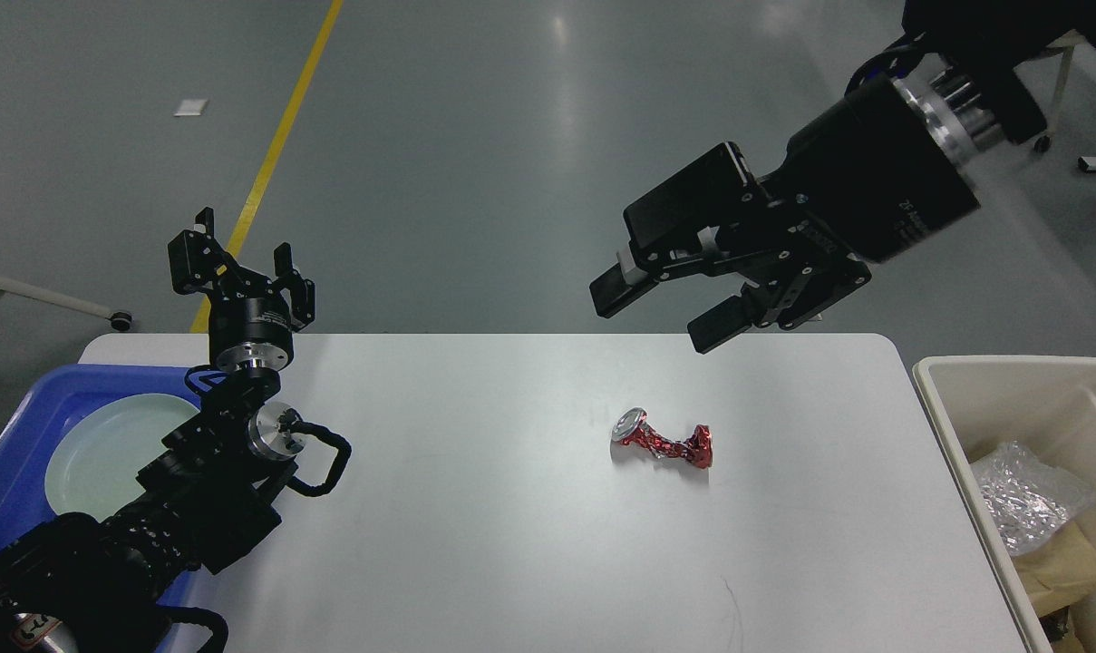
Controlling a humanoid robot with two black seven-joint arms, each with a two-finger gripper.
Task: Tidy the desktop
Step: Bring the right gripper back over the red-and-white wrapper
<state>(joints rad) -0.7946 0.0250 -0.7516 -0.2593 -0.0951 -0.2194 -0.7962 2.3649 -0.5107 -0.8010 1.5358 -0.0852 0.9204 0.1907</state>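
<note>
The white desktop (475, 544) fills the lower middle of the head view. A crushed red and silver can (664, 439) lies on it right of centre. My right gripper (667, 316) is open and empty, high above the table's far edge, up and slightly right of the can. My left gripper (237, 263) is open and empty, held level and pointing away above the table's far left corner.
A blue tray (13, 453) holding a pale green plate (103, 458) sits at the left edge. A beige bin (974, 399) with crumpled foil (1023, 499) and brown paper stands at the right. A wheeled chair stands on the floor at the far right.
</note>
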